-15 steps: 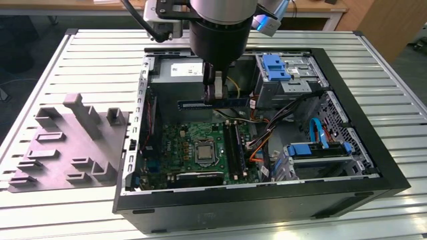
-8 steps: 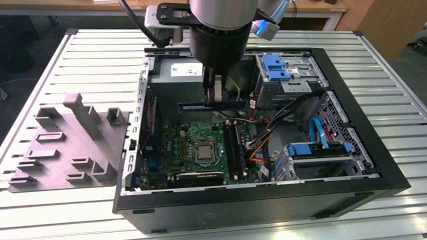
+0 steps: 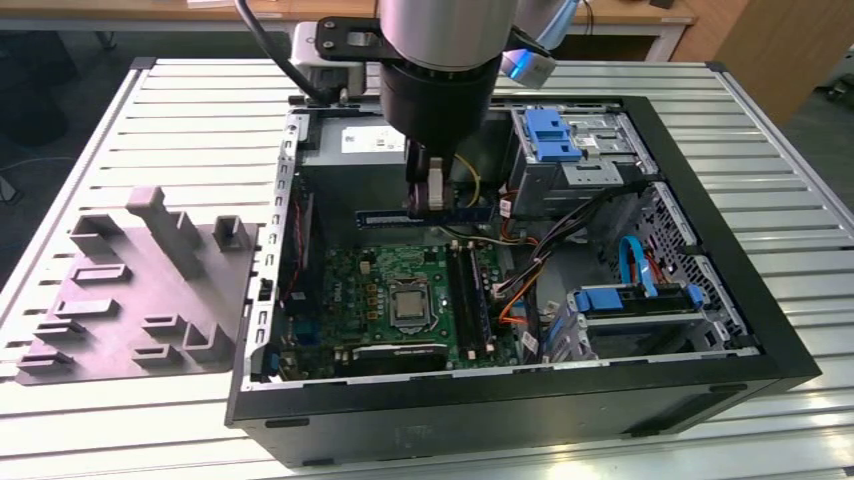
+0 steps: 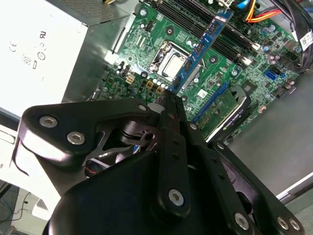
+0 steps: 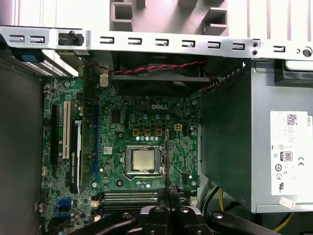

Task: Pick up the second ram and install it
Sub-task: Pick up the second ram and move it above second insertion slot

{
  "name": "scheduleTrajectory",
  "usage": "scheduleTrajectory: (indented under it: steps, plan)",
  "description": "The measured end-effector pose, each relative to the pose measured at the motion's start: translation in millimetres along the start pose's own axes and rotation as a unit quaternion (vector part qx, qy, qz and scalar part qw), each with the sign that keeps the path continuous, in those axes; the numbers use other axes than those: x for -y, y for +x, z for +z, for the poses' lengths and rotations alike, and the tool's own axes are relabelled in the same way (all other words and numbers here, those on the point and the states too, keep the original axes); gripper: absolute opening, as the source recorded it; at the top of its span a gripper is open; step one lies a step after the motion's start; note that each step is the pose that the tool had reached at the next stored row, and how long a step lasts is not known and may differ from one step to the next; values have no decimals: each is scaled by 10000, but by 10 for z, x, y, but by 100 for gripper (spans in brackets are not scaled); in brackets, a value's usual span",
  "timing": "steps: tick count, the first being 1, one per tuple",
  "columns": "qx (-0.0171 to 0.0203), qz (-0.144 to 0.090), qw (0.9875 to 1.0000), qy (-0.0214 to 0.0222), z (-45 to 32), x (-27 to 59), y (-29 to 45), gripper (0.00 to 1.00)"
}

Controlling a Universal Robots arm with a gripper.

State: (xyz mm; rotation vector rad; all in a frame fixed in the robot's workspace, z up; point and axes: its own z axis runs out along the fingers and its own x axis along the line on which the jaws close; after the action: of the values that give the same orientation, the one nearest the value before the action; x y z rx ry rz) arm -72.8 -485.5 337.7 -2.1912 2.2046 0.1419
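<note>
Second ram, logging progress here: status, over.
Status: gripper shut on second ram. Held over motherboard, not seated. Nothing between them.

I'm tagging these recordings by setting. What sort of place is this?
Probably a robotics lab workbench: an open PC case on a slatted metal table, a grey parts fixture beside it, the gripper holding a ram.

Slatted metal table [image 3: 747, 110], wooden desk [image 3: 134, 12] behind — dark floor [image 3: 20, 170] beside
</note>
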Motion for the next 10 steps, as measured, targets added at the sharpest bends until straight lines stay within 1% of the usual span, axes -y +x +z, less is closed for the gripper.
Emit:
scheduleTrajectory:
  steps: [6,10]
  plan:
    - [-5,1,10000,0,33,1,3,11]
    - [-6,1,10000,0,38,1,4,11]
